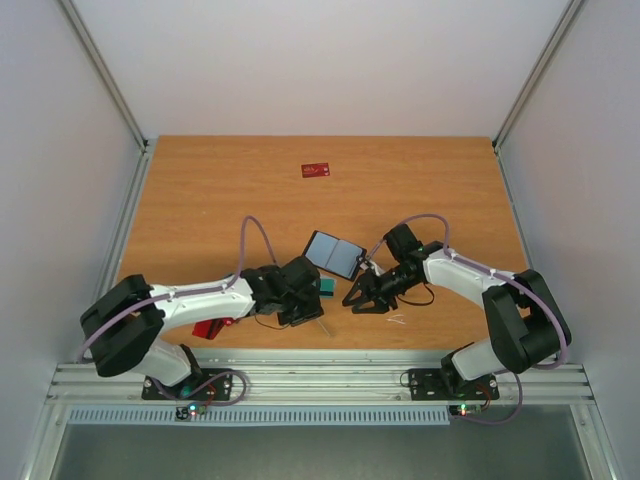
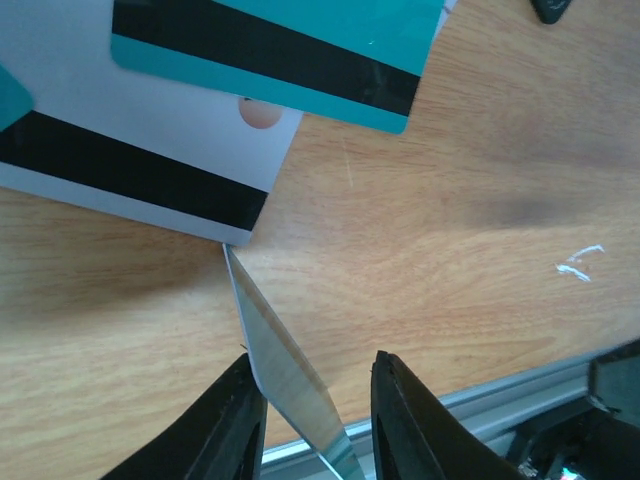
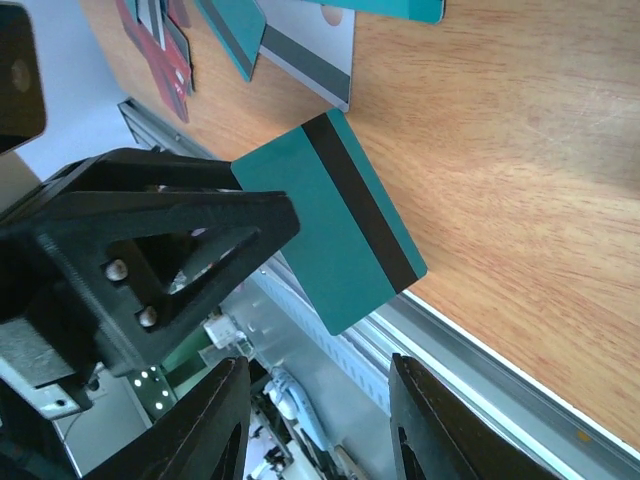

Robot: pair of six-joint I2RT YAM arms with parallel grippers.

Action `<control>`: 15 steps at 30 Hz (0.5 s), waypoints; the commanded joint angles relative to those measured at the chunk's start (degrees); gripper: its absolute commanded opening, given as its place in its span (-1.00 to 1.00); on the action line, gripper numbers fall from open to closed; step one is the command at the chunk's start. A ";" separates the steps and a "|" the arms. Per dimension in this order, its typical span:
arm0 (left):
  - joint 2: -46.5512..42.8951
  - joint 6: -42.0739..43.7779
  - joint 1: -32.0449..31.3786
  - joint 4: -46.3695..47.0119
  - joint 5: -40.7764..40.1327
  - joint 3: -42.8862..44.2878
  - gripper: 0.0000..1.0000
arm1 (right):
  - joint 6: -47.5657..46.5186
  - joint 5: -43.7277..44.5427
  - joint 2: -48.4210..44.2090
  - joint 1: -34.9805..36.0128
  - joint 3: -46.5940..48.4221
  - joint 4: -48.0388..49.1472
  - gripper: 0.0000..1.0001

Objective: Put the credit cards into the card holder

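The card holder (image 1: 335,253) lies open on the table, pale grey-blue inside. My left gripper (image 1: 312,312) is closing on a teal card with a dark stripe (image 3: 335,235), on edge just off the wood; it shows edge-on between my fingers (image 2: 285,370). My right gripper (image 1: 356,302) is open and empty, just right of that card and near the holder. More cards lie by the left gripper: a teal one (image 2: 280,40), a white striped one (image 2: 130,150), and red ones (image 1: 210,328). One red card (image 1: 316,169) lies far back.
The table's metal front rail (image 1: 320,380) runs close to both grippers. The left gripper's black body (image 3: 150,260) fills the left of the right wrist view. Small white scraps (image 2: 578,264) lie on the wood. Side walls close in the table.
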 commanded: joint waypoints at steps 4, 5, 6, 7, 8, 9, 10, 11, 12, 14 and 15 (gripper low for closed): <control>4.57 3.21 -0.11 1.06 -0.39 2.11 -0.56 | 2.26 -0.75 1.74 -0.02 -1.08 3.07 -0.21; 4.66 3.58 -0.06 0.54 -0.61 2.56 -0.63 | 2.56 -0.75 1.75 -0.06 -1.03 3.33 -0.20; 4.52 3.85 -0.10 -0.05 -0.80 3.05 -0.71 | 2.77 -0.67 1.69 -0.08 -1.02 3.42 -0.20; 4.30 4.36 -0.11 -0.82 -1.25 3.57 -0.78 | 2.82 -0.62 1.60 -0.02 -0.93 3.38 -0.20; 3.89 4.72 -0.11 -1.81 -1.63 4.12 -0.85 | 2.77 -0.62 1.46 -0.08 -0.79 3.16 -0.20; 3.43 5.24 -0.13 -2.65 -1.90 4.66 -0.91 | 2.58 -0.58 1.34 -0.09 -0.53 2.83 -0.20; 2.67 5.58 -0.11 -3.41 -2.18 5.24 -0.94 | 2.20 -0.51 1.19 -0.10 -0.14 2.21 -0.20; 1.89 6.18 -0.05 -4.01 -2.38 5.89 -0.98 | 1.68 -0.35 1.00 -0.08 0.42 1.51 -0.20; 0.88 6.83 -0.03 -4.35 -2.31 6.61 -0.99 | 1.42 -0.36 0.75 -0.10 1.03 0.74 -0.20; -1.26 10.18 0.26 -2.73 -0.72 7.95 -0.99 | 0.86 -0.93 -0.34 -0.10 2.54 -0.21 -0.17; -2.24 11.91 0.63 -2.10 0.76 8.90 -0.99 | 0.67 -1.42 -1.00 -0.10 3.43 -0.60 -0.15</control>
